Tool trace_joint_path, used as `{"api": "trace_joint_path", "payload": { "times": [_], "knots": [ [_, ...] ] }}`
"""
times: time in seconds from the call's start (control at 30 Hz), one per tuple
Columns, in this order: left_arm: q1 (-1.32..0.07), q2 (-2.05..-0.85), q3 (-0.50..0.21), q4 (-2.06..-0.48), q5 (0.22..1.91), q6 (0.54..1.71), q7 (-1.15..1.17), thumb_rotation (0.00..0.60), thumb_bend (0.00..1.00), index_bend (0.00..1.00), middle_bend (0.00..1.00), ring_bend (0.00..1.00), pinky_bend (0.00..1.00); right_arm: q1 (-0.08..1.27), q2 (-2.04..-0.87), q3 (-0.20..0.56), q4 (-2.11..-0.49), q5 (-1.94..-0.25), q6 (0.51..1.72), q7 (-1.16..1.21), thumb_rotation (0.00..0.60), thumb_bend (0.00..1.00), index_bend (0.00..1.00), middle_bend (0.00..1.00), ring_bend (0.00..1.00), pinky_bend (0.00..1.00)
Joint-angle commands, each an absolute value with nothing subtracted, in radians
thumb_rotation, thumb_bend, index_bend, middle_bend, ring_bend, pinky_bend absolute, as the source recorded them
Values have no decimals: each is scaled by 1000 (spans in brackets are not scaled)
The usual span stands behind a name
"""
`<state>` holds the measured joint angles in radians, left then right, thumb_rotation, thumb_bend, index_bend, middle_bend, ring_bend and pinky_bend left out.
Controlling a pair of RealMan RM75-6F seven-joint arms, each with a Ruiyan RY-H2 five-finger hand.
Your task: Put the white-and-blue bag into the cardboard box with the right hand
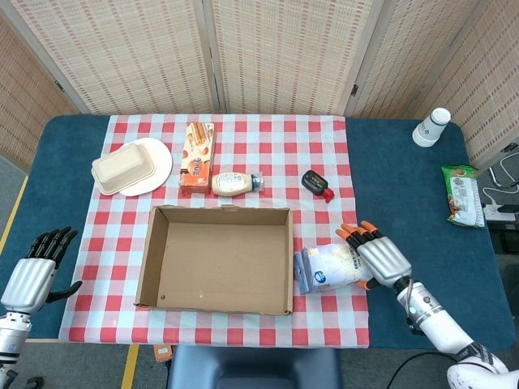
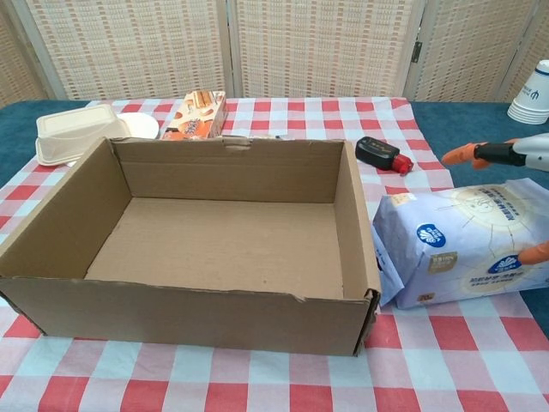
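The white-and-blue bag (image 1: 328, 268) (image 2: 455, 245) lies flat on the checked cloth, just right of the open cardboard box (image 1: 219, 213) (image 2: 214, 309), which has nothing in it. My right hand (image 1: 379, 258) (image 2: 506, 154) hovers over the bag's right end with fingers spread; in the chest view orange fingertips (image 2: 459, 156) show above the bag and a thumb tip by its front right edge. Whether it touches the bag I cannot tell, and nothing is gripped. My left hand (image 1: 36, 275) hovers open over the table's front left, far from both.
Behind the box lie a mayonnaise bottle (image 1: 235, 182), a biscuit carton (image 1: 197, 156), a beige food container on a plate (image 1: 123, 168) and a black-and-red item (image 1: 318, 183). A paper cup (image 1: 431, 127) and a green packet (image 1: 463, 194) sit at the far right.
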<state>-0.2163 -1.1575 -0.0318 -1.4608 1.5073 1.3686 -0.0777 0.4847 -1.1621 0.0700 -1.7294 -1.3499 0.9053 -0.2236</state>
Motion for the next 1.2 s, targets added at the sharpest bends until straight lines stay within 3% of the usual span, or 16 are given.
{"api": "trace_joint_path", "payload": {
  "times": [0.03,0.4,0.6,0.77,1.0,1.2],
  "knots": [
    [-216,-1155,-33,-1460,1507,1370,-83,600,200,0,0,0,71,501,-1185,68,-1712,-1331,884,-235,600,0,0,0,0,0],
    [-216,-1150,-34,-1456,1508,1369,-104,600,200,0,0,0,71,538,-1239,53,-1662,-1275,840,-261,600,0,3,7,0,11],
    [-216,-1150,-34,-1455,1507,1368,-106,600,200,0,0,0,71,537,-1254,48,-1642,-1281,864,-254,600,0,166,147,96,210],
    [-217,-1152,-33,-1456,1508,1367,-103,600,200,0,0,0,71,535,-1267,46,-1623,-1282,883,-253,600,0,274,207,190,337],
    [-218,-1153,-33,-1455,1506,1364,-102,600,200,0,0,0,72,532,-1266,44,-1622,-1292,908,-248,600,0,334,245,233,396],
    [-219,-1154,-34,-1456,1505,1363,-102,600,199,0,0,0,71,514,-1200,41,-1690,-1313,963,-274,600,0,368,262,251,412]
  ]
}}
